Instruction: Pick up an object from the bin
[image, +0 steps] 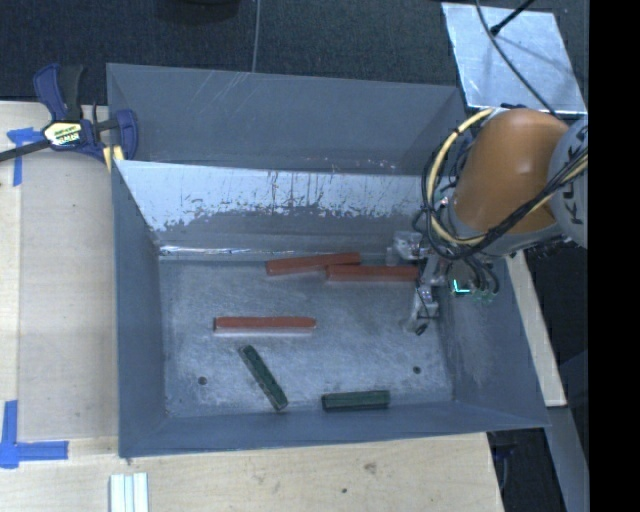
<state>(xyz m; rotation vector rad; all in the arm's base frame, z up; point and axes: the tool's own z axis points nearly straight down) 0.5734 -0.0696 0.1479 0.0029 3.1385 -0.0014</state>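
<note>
Camera view: on the floor of the grey bin lies the central red-brown bar. Behind it and to its right lie the left rear bar and the right rear bar, both red-brown and overlapping; in front of it lie a slanted green stick and a level green stick. The gripper hangs well right of the central red-brown bar, just beside the right rear bar's right end; whether it is released or clenched cannot be told.

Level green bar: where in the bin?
Camera view: the level green bar lies by the bin's near wall, right of the tilted green bar, below-left of the end effector.
</note>
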